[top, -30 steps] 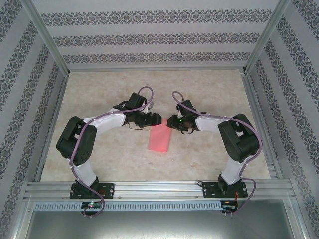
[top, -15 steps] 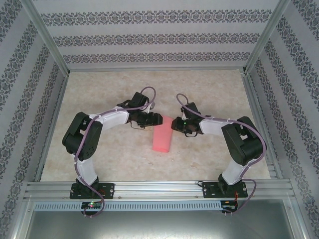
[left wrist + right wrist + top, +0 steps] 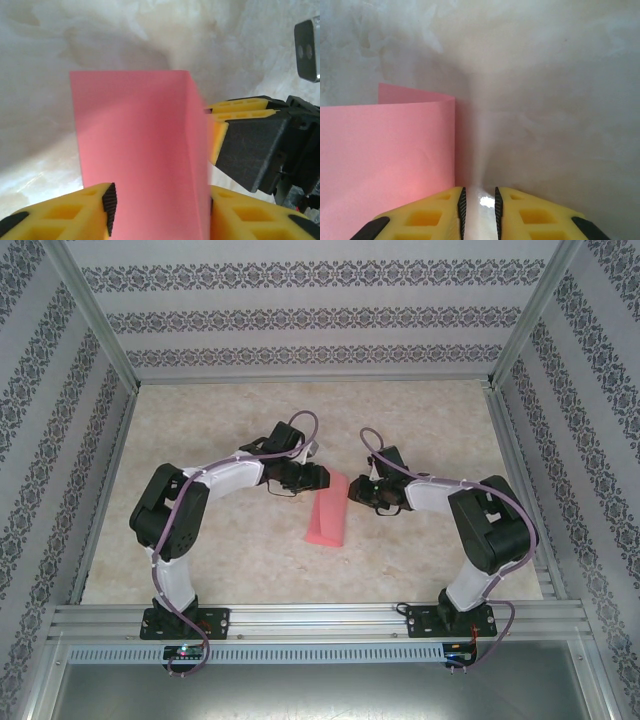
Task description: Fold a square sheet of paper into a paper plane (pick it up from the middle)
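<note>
The square sheet of paper [image 3: 140,150] is thin matt pink paper, smooth; the table [image 3: 420,415] has a pale marbled face with a faint sheen; the finger pads [image 3: 425,217] look like matt yellow foam, edged in black ribbing; the near frame rail [image 3: 320,618] is brushed metal.

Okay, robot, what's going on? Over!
Left gripper straddles curled salmon-pink paper sheet. Right gripper nearly closed, empty, beside it. Nothing in the way.

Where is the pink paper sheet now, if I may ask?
The sheet sits centrally in the top view, its far end between left gripper and right gripper.
</note>
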`<act>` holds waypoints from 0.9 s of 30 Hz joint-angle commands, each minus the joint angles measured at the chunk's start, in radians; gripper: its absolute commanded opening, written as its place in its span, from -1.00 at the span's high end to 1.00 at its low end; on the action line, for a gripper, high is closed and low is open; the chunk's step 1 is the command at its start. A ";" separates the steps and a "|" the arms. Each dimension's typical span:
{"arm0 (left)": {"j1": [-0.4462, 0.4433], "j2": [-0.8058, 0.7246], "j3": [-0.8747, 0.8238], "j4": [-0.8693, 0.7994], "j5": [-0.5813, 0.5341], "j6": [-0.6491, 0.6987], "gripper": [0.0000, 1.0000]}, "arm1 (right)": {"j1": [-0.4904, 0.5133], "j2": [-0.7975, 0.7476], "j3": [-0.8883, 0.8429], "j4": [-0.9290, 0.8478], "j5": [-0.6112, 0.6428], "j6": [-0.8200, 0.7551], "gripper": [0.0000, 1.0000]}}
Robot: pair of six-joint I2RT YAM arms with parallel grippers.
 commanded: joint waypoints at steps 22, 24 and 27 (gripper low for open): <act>-0.088 0.119 0.186 -0.032 0.132 -0.009 0.87 | -0.086 -0.218 -0.130 -0.001 -0.059 -0.008 0.22; -0.091 0.140 0.207 -0.028 0.144 -0.015 0.87 | -0.098 -0.227 -0.148 0.023 -0.078 0.001 0.21; -0.104 0.160 0.239 -0.040 0.164 -0.014 0.87 | -0.118 -0.232 -0.168 0.023 -0.082 0.001 0.19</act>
